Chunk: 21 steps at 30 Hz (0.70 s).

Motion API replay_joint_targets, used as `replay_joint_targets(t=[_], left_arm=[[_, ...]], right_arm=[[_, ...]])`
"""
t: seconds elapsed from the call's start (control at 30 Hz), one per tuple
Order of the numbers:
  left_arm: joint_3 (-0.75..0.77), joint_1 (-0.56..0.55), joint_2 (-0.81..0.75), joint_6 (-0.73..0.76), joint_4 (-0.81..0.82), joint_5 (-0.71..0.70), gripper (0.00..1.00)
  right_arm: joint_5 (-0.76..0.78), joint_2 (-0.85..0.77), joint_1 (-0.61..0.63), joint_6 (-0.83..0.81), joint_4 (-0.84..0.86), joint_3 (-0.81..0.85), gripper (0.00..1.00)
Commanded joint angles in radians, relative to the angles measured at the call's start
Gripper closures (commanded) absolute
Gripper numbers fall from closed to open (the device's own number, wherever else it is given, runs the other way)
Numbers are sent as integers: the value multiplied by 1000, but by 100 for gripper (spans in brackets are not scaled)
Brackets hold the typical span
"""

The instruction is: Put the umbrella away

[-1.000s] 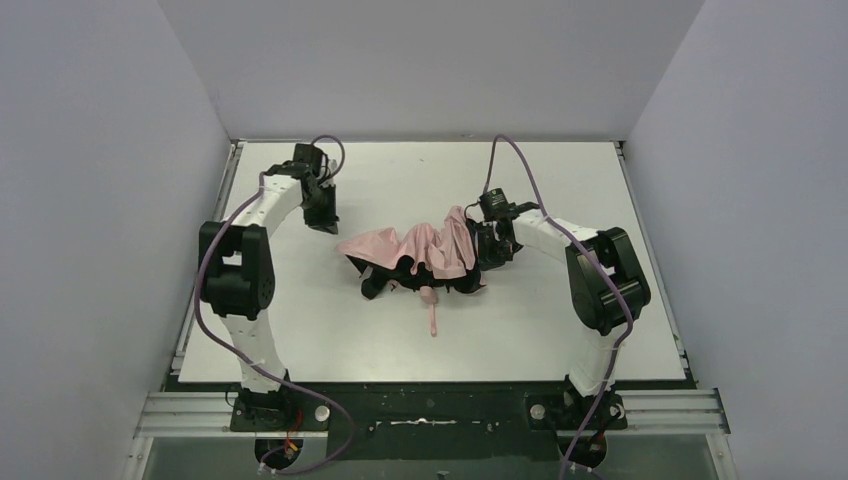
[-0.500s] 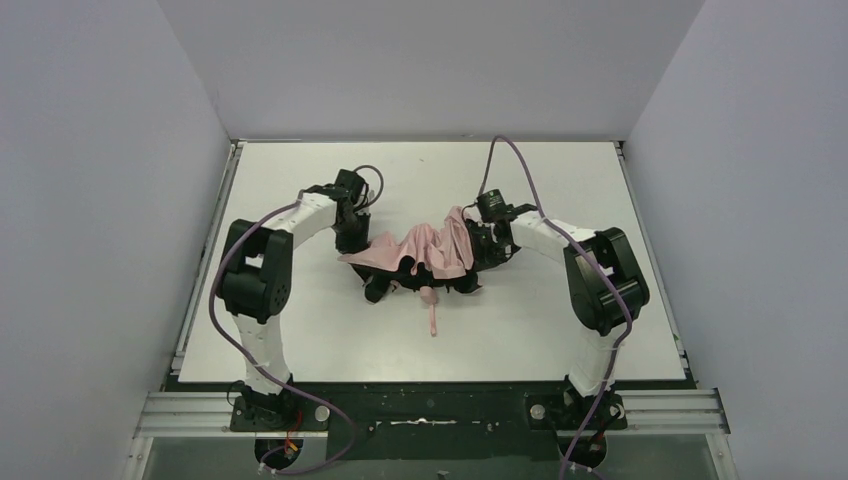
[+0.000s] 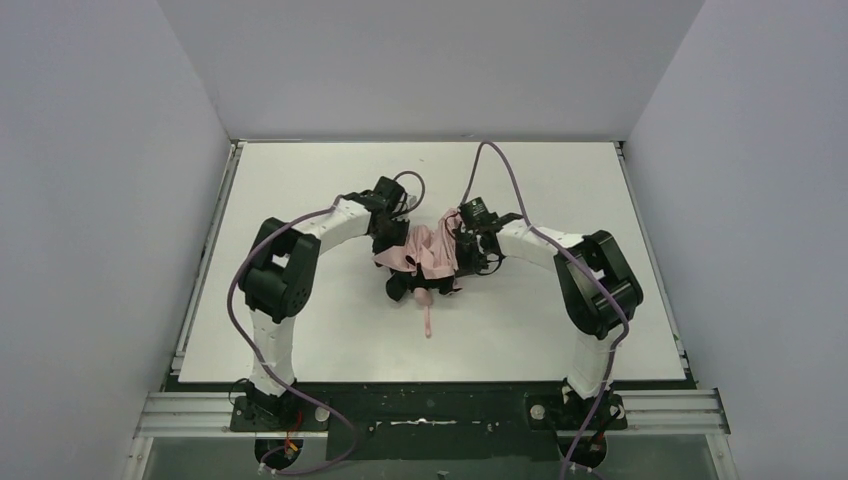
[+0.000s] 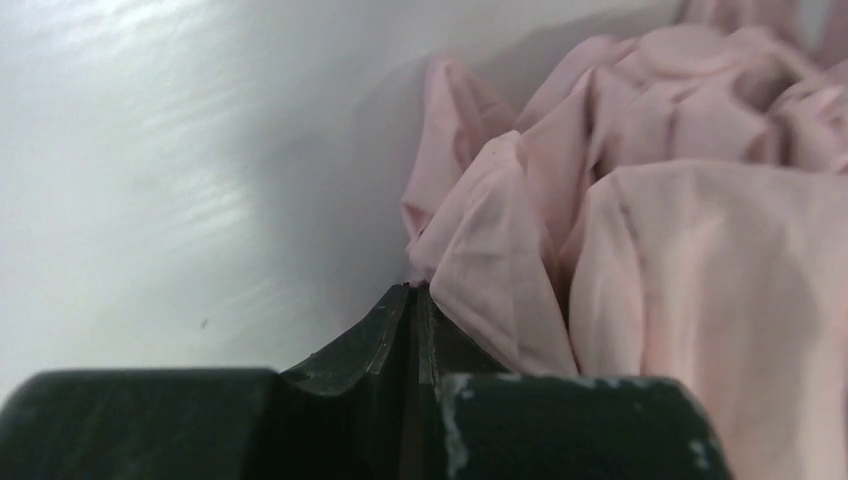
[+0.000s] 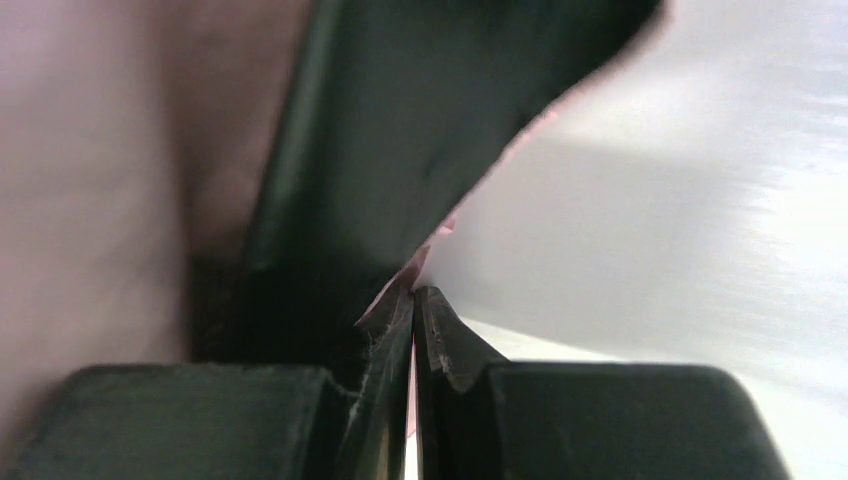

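Observation:
The pale pink umbrella (image 3: 428, 250) lies bunched up in the middle of the white table (image 3: 300, 330), its black inner side showing underneath. Its pink handle and strap (image 3: 428, 318) point toward the near edge. My left gripper (image 3: 392, 234) is shut and its tips press against the left edge of the fabric (image 4: 640, 230); I see no fabric between the jaws (image 4: 418, 292). My right gripper (image 3: 462, 246) is at the umbrella's right side and is shut on a thin edge of pink fabric (image 5: 413, 292). The dark underside of the canopy (image 5: 400, 130) fills much of the right wrist view.
Grey walls enclose the table on the left, back and right. The black frame with both arm bases (image 3: 420, 410) runs along the near edge. Purple cables (image 3: 500, 165) loop over both arms.
My left arm swung right, from the back left to the umbrella's left edge, and pushed it inward. The spread canopy is now gathered into a narrow bunch between both grippers. My right gripper shifted slightly left.

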Motion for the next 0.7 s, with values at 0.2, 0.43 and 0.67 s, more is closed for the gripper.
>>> replay_joint_targets(t=[0.2, 0.43, 0.67], left_arm=[[277, -75, 136, 143, 35, 199, 94], [354, -97, 162, 229, -6, 217, 90], [398, -34, 117, 248, -29, 158, 75]], right_arm=[[47, -110, 125, 238, 219, -98, 92], [50, -212, 159, 307, 427, -253, 89], [127, -355, 160, 138, 215, -289, 81]])
